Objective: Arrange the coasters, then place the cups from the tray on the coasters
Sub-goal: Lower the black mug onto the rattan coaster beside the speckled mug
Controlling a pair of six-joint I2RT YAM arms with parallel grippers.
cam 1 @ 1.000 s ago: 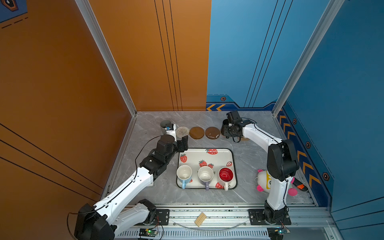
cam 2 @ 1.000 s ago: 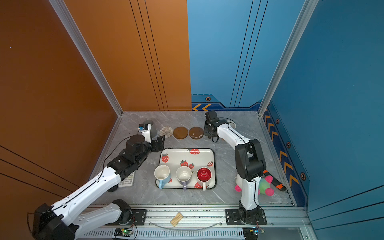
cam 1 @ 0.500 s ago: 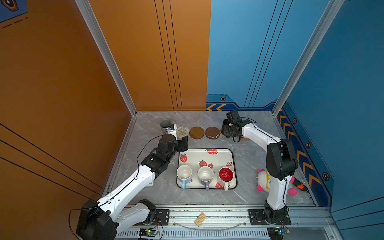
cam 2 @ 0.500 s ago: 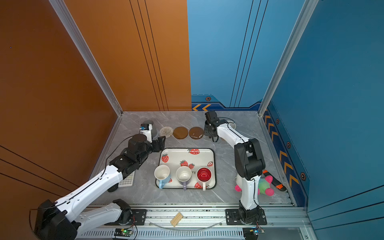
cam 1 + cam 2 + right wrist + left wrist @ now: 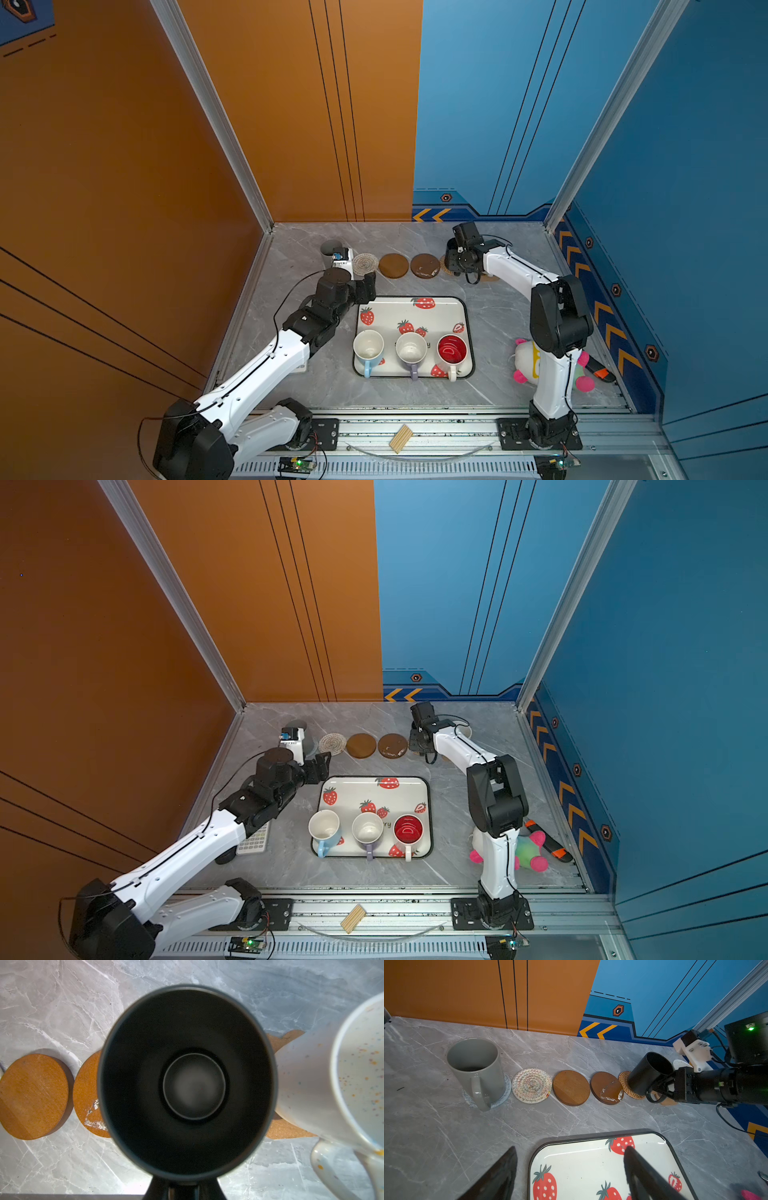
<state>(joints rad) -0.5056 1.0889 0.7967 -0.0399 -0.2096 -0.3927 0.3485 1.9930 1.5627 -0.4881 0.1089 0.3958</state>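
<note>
The grey marble tabletop (image 5: 490, 324) carries the strawberry tray (image 5: 395, 311) at its front middle, white with a dark rim. The left gripper (image 5: 570, 1152) hangs above the tray's far left corner, its jaws spread wide and empty. The right gripper (image 5: 663, 1087) is at the right end of the coaster row along the back, clamped on the handle of the black mug (image 5: 646, 1073). That mug tilts with its base over the tan rattan coaster (image 5: 625, 1084); whether the base touches the coaster I cannot tell. Three cups stand in a row along the tray's near edge, handles toward the front: the blue-sided mug (image 5: 368, 347), the lilac-sided mug (image 5: 411, 350) and the red-lined mug (image 5: 452, 350). The tall grey mug (image 5: 475, 1068) stands upright on the grey woven coaster (image 5: 507, 1089) at the left end of the row. The speckled white mug (image 5: 307, 1084) stands just beside the black one, on the paw-print coaster (image 5: 286, 1131). Between the grey and rattan coasters lie the cream woven coaster (image 5: 532, 1085), the plain wooden disc (image 5: 571, 1087) and the scuffed wooden disc (image 5: 606, 1087), each just beside the next.
</note>
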